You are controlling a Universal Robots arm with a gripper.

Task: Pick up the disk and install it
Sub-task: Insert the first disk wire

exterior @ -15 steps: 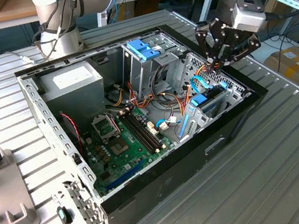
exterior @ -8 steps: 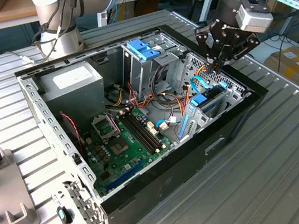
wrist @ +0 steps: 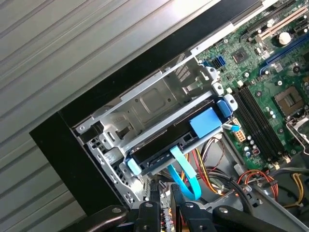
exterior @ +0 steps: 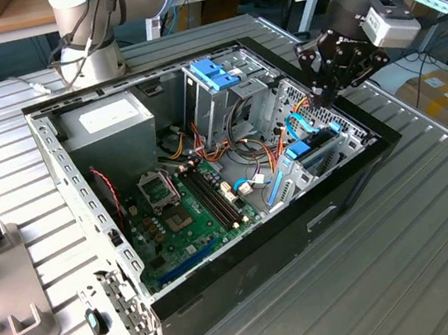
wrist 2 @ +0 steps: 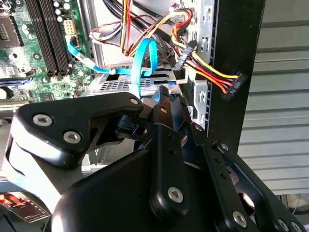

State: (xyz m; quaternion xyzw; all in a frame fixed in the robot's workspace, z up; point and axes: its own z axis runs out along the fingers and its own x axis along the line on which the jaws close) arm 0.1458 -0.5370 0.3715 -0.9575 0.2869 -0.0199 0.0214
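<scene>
The disk lies slotted in the metal drive bay at the corner of the open computer case. Its blue edge frame and a blue patch show on the side facing me. In the exterior view the disk sits low in the case near the exterior view's right wall. My gripper hangs above that corner, apart from the disk. Its black fingers stand close together with nothing between them, and in the second wrist view the gripper points down at the bay.
A light blue flat cable and a bundle of orange and yellow wires run just beside the bay. A tall cage with a blue handle, a grey power box and the green motherboard share the case. Grey fixtures lie at the exterior view's left.
</scene>
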